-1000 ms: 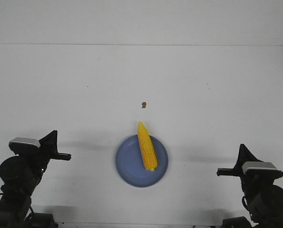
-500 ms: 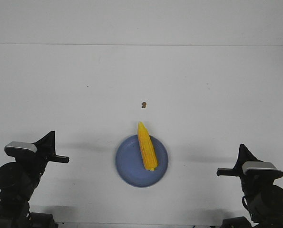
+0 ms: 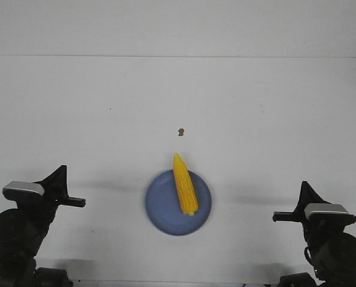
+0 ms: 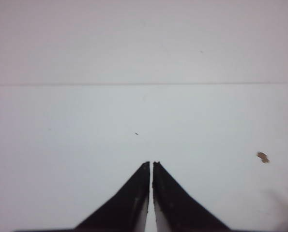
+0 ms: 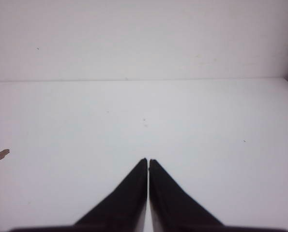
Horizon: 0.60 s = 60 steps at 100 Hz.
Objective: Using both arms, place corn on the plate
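The yellow-orange corn (image 3: 184,184) lies on the periwinkle-blue plate (image 3: 160,209) near the table's front middle, its pointed tip reaching just over the plate's far rim. My left gripper (image 3: 63,173) sits folded back at the front left, well apart from the plate, its jaws shut with nothing between them (image 4: 151,163). At the front right my right gripper (image 3: 304,190) rests the same way, jaws shut and empty (image 5: 148,160). Neither wrist view shows the corn, but the left one shows a bit of the plate's edge.
A small brown speck (image 3: 180,131) lies on the white table beyond the plate; it also shows as the speck (image 4: 263,157) in the left wrist view and the speck (image 5: 2,154) in the right wrist view. The table's far edge meets a white wall.
My left arm has drawn back a little toward the front left and risen slightly. The right arm, corn and plate have not moved.
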### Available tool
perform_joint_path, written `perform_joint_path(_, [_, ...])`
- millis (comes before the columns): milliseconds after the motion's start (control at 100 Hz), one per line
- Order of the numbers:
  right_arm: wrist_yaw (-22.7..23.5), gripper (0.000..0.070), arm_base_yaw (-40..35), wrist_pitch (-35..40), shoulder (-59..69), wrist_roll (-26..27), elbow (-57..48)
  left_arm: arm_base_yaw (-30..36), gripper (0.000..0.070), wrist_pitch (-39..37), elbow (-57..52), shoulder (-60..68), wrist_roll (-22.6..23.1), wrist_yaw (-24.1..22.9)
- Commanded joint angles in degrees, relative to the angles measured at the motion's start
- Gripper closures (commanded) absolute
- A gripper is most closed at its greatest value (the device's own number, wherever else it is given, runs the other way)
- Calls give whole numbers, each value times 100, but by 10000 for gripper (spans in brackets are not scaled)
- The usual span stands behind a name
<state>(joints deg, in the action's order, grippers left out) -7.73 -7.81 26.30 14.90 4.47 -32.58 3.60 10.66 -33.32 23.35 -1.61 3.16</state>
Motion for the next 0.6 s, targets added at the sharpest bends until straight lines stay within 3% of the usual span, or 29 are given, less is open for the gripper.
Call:
perform_joint_path(0, [-20,692,-4,-52,13,-42,-42,0,688,-120,79,-42,247,-24])
perform_joint_path(300, [-20,692,-4,-52,13,-44,-42,0,688,-1373,1703,-1268,245,-26])
perform_joint_path(590, [-20,692,-4,-52,13,-42,-42,0,688,-1410,2704,-2319,229,-26])
